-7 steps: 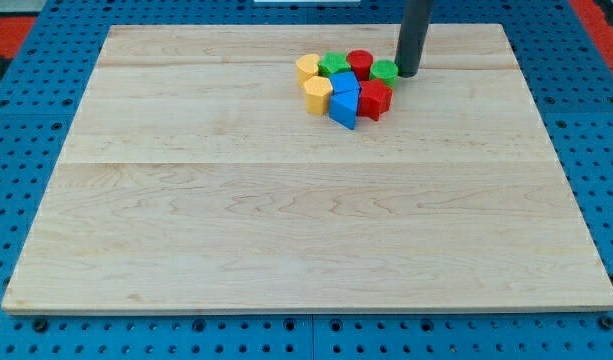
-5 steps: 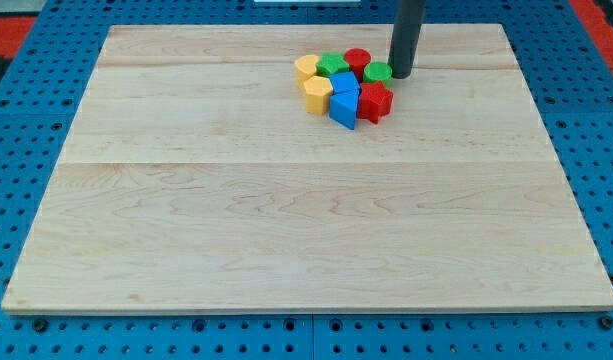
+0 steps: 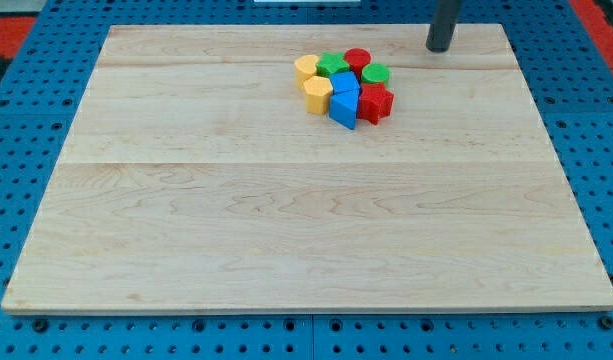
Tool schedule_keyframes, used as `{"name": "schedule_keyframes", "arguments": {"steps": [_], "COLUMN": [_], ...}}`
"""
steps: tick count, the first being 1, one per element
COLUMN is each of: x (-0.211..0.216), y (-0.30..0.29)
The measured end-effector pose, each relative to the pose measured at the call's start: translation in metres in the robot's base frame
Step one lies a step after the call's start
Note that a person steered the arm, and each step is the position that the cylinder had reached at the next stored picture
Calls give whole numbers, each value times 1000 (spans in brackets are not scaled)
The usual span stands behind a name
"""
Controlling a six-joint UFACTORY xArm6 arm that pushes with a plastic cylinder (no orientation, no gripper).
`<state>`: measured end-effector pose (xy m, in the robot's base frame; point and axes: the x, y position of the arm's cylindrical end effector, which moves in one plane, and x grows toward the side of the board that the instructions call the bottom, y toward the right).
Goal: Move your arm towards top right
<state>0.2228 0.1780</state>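
Note:
My tip [image 3: 439,47] stands near the board's top right, up and to the right of the block cluster and apart from it. The cluster sits at the upper middle: a yellow block [image 3: 306,68] and a yellow hexagonal block [image 3: 318,94] on its left, a green block [image 3: 333,65], a red cylinder [image 3: 358,60] at its top, a green block [image 3: 376,73] on its right, a red star-like block [image 3: 375,101] below that, and two blue blocks [image 3: 344,100] at its bottom. The blocks touch one another.
The wooden board [image 3: 286,220] lies on a blue pegboard table [image 3: 16,150]. A red area [image 3: 11,25] shows at the view's top left corner and another at the top right.
My tip has moved from beside the green block up and to the right, away from the cluster. The green block on the right had been nudged slightly left.

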Motion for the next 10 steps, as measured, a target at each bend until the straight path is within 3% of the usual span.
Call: {"name": "schedule_keyframes", "arguments": {"steps": [2, 10], "x": [-29, 2], "y": [-42, -73]}}
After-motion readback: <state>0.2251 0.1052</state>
